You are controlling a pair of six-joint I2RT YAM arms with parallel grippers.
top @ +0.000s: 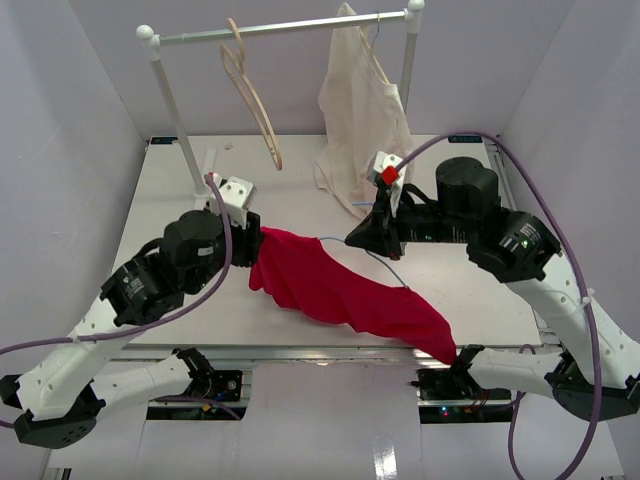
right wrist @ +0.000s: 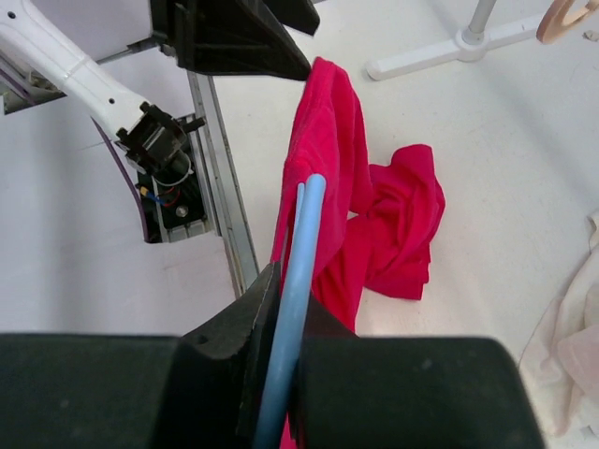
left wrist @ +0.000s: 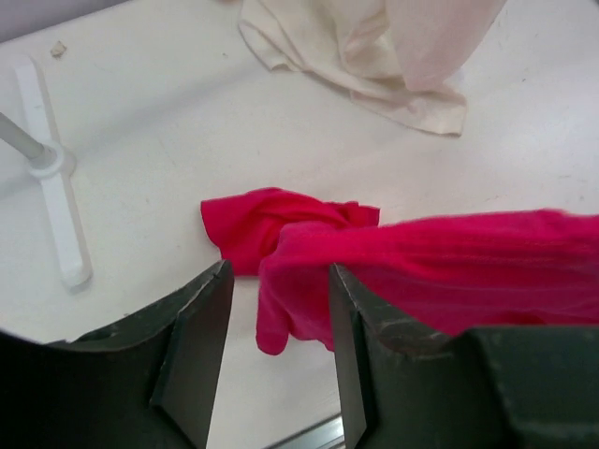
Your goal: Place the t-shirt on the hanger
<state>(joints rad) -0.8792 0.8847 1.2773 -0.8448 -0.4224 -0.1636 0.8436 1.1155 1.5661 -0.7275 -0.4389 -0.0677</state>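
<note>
Currently, the crimson-red cloth t-shirt (top: 340,285) hangs diagonally above the white table (top: 200,310), its right end overhanging the near edge. The left gripper (left wrist: 278,290) stands spread around a fold. The right gripper (right wrist: 292,295) pinches the thin light-blue wire hanger (right wrist: 301,234), which is mostly hidden in the cloth.

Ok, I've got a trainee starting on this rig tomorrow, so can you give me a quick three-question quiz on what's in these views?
1. True or false: the wooden hanger lies flat on the table.
2. The right arm's jaws are shut on: A the t-shirt; B the blue wire hanger; C the wooden hanger.
3. Fill in: cloth of the ____ lies between the left arm's open jaws.
Key: 1 false, it hangs from the rail; 2 B; 3 t-shirt.
</note>
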